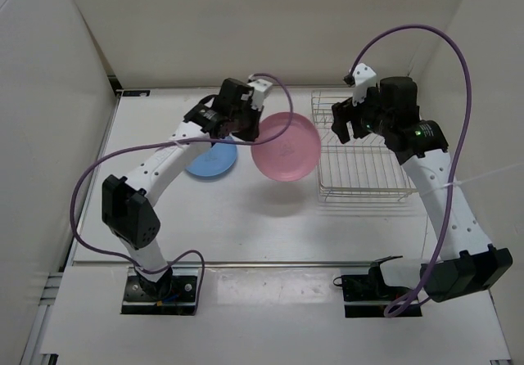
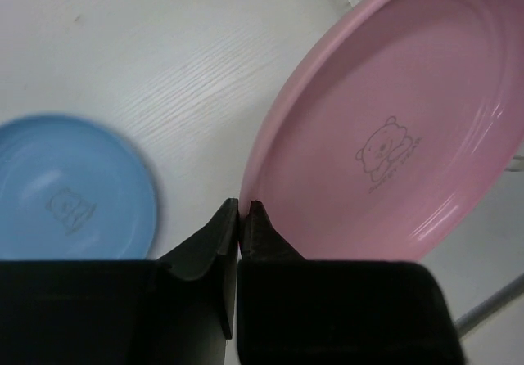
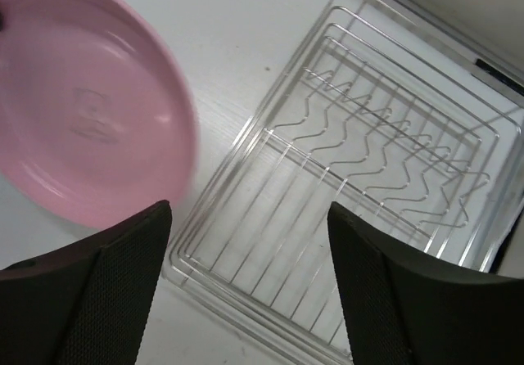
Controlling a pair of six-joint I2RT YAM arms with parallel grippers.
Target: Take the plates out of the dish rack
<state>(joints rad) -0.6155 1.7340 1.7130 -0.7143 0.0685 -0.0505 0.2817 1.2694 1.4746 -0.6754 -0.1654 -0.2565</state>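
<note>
I see left end effector clamping pink plate rim; right end effector open over dish rack; blue plate on bench.

A bear drawing and illegible lettering on the pink plate.

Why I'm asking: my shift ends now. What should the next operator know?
Left gripper: shut on the pink plate at its rim; plate tilted, clear of the rack.
Right gripper: open, over the rack, holding nothing.
Blue plate: flat on the table, left of the pink one.
Rack: no plates in it.
Done: both plates are out.
Left: set the pink plate down and release.
</note>
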